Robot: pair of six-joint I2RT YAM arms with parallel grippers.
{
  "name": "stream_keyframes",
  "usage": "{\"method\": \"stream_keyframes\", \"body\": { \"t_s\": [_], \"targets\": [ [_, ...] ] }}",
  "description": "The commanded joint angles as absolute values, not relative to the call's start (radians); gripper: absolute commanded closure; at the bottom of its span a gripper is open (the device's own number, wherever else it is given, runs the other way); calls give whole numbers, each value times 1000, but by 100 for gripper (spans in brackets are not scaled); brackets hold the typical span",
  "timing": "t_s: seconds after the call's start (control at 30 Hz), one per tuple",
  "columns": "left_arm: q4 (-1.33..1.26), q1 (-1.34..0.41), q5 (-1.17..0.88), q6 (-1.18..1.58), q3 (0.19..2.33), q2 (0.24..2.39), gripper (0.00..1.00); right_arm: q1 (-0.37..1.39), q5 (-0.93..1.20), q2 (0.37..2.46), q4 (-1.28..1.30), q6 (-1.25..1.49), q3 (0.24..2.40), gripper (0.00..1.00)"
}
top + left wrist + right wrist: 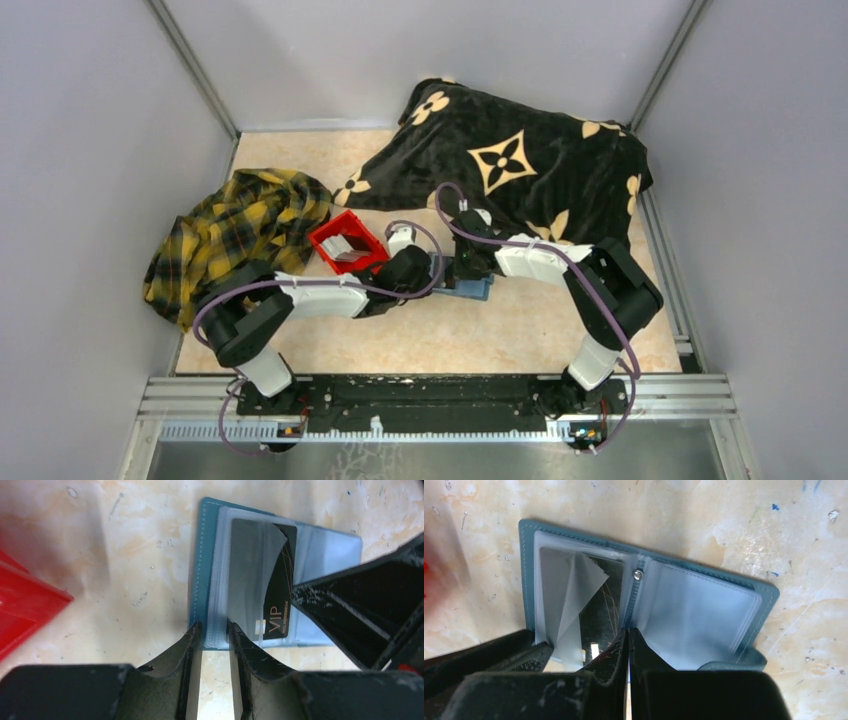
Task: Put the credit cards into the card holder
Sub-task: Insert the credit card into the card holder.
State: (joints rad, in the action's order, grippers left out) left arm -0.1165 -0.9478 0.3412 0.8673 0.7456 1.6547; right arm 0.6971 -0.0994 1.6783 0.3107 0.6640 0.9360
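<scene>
Your small teal-blue folding card holder (202, 570) lies opened flat on the mottled beige table (450, 340), just beside the red plastic bin (322, 243) and between the two arms. Your right gripper (629, 641) has its jaws closed tight with nothing between them. The joined tips press down by the central fold, close to the small metal rivet (637, 574). It looks to be there as a clamp, so the light holder cannot slide or fold shut while the other arm works. Your left gripper (215, 642) sits at the holder's near edge with its jaws partly apart; bare table shows in the gap and I see nothing pinched there. Its tips straddle the edge of the clear plastic sleeve (222, 580), and one tip touches the corner of a glossy black credit card (277, 605) marked VIP. That card lies within the sleeve, on the page next to the outer cover. The position suits nudging the card home rather than carrying it. A flap of the sleeve's film is curled over the card, so a hard push could crease the film or jam the card against it. Thin pale cards (348, 252) stand in the bin, so I judge the task to be at an early stage, and each of those will want the holder pinned the same way.
</scene>
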Motion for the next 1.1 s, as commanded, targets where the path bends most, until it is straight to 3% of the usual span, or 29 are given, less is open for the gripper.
{"method": "stream_keyframes", "body": {
  "t_s": [0.0,0.27,0.73,1.07],
  "targets": [
    [45,-1032,170,924,702,1723,68,688,-120,1725,344,639,871,100],
    [74,-1074,192,945,725,1723,68,684,-121,1712,341,627,851,100],
    [241,-1074,395,948,735,1550,59,684,-103,1713,337,588,842,100],
    [199,-1061,431,955,680,1528,58,685,-84,1706,321,577,828,100]
  ]
}}
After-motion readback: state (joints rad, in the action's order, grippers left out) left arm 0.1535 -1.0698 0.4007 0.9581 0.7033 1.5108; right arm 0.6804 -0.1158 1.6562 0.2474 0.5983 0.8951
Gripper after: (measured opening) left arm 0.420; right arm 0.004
